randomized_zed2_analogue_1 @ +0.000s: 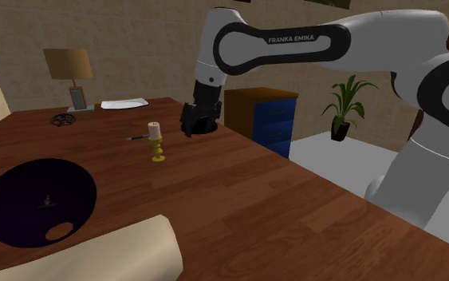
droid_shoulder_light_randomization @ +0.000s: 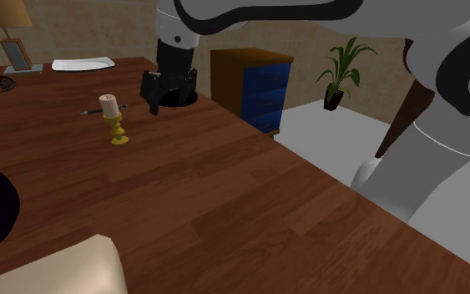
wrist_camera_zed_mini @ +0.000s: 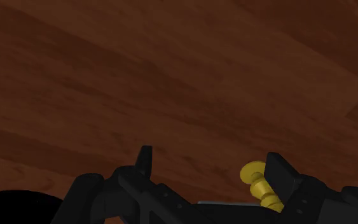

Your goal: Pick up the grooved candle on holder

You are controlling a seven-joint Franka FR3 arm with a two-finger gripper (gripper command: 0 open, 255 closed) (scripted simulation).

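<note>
- The grooved candle (droid_shoulder_light_randomization: 109,105) stands upright on its yellow holder (droid_shoulder_light_randomization: 118,134), on the wooden table (droid_shoulder_light_randomization: 224,192), toward the far side in the shoulder view.
- The gripper (droid_shoulder_light_randomization: 163,102) hangs low over the table. It is near the candle, on the shoulder view's right, and apart from it.
- In the wrist view the two black fingers (wrist_camera_zed_mini: 144,160) stand well apart and clasp nothing, so the tool is open and empty.
- The step in hand, as I judge it, is the approach.
- In the wrist view the yellow holder appears close to one finger, not in the middle of the gap. The hand should therefore first shift sideways until the candle is centred between the fingers.
- I would then close slowly on the cream body of the candle or on the stem just below it. The holder has a small foot, and a push from one finger alone could tip it.
- The grooves of the candle are too small to make out in both exterior views, and the body looks plain cream.
- In the wrist view I see the foot and the stem of the holder. The rest goes behind the finger and the black body of the hand.
- A thin dark thing (droid_shoulder_light_randomization: 89,110) lies just behind the candle. I cannot tell what it is, or whether it touches the holder.
</note>
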